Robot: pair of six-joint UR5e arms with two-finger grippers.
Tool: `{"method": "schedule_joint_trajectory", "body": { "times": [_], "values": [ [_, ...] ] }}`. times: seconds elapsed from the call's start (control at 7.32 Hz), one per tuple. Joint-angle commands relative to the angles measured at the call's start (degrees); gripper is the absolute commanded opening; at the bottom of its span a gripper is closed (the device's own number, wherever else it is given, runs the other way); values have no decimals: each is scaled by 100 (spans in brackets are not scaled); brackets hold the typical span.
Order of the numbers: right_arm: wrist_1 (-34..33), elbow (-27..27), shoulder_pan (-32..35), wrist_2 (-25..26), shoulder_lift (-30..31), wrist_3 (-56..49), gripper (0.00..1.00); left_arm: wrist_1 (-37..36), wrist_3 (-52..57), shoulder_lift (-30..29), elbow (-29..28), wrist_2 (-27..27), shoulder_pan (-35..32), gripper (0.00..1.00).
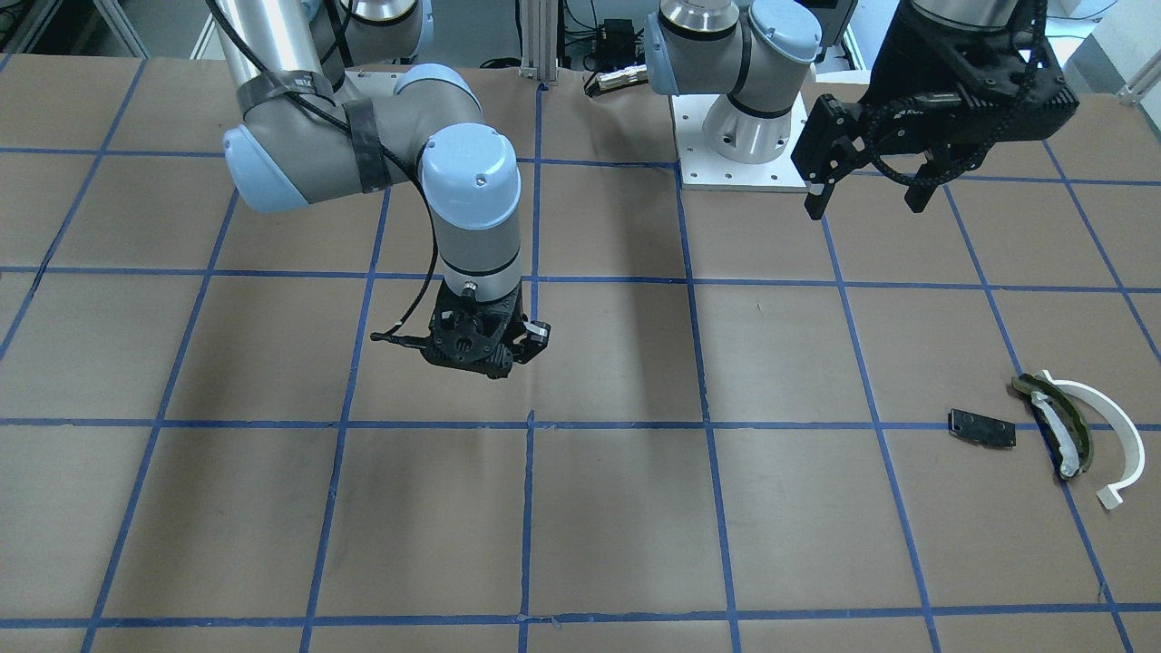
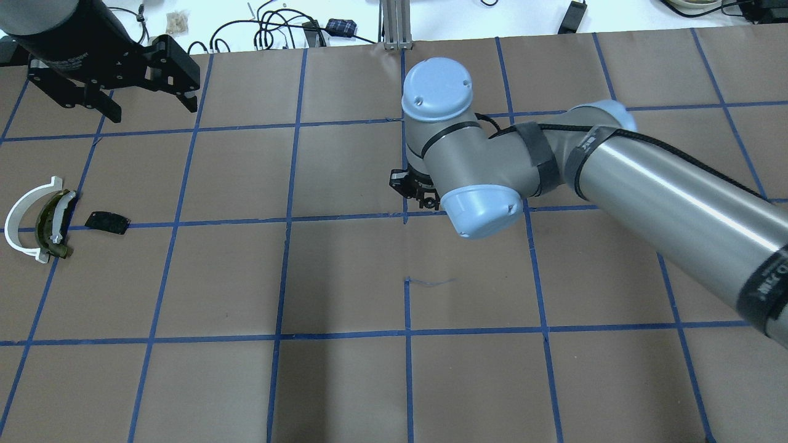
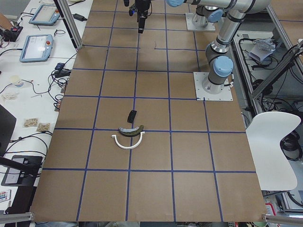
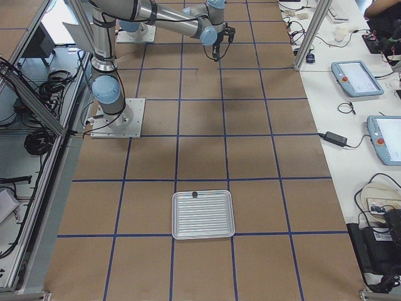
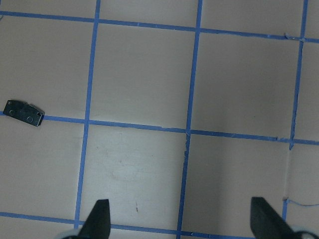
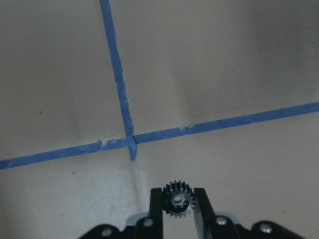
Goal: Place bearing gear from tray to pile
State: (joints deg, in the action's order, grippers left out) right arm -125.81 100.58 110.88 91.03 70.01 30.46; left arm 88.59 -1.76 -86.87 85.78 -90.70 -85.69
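Right wrist-mounted view: closest to the lens, the right gripper point(image 6: 178, 193) pinches the bearing gear point(image 6: 177, 200), a small black toothed wheel with a pale centre, between its two fingers. Below it lies the brown table point(image 6: 224, 59), crossed by blue tape lines point(image 6: 117, 84). Outside this view, the left gripper point(image 5: 178, 201) hangs above the table with fingers spread wide and empty; the pile point(image 1: 1058, 419) lies off to its side. The tray point(image 4: 203, 214) lies at the opposite end of the table.
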Motion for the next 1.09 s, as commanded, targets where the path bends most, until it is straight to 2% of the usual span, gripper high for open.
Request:
{"method": "schedule_joint_trajectory", "body": {
  "times": [0.0,0.14,0.27,0.41,0.68,0.82,0.96],
  "values": [
    [-155,-12,48,114,-75,-22,94,0,0,4,0,0,0,100],
    [-137,-82,-83,386,-5,-553,100,0,0,4,0,0,0,100],
    [237,-178,-510,389,248,-1489,100,0,0,4,0,0,0,100],
    [789,-257,-1202,319,668,-2204,100,0,0,4,0,0,0,100],
    [1354,-179,-2660,511,1337,-4416,98,0,0,12,0,0,0,100],
    [1688,-179,-3486,712,1584,-5391,92,0,-9,12,0,0,0,100],
    [1761,-231,-4381,644,1665,-6680,89,0,0,12,0,0,0,100]
  ]
}}
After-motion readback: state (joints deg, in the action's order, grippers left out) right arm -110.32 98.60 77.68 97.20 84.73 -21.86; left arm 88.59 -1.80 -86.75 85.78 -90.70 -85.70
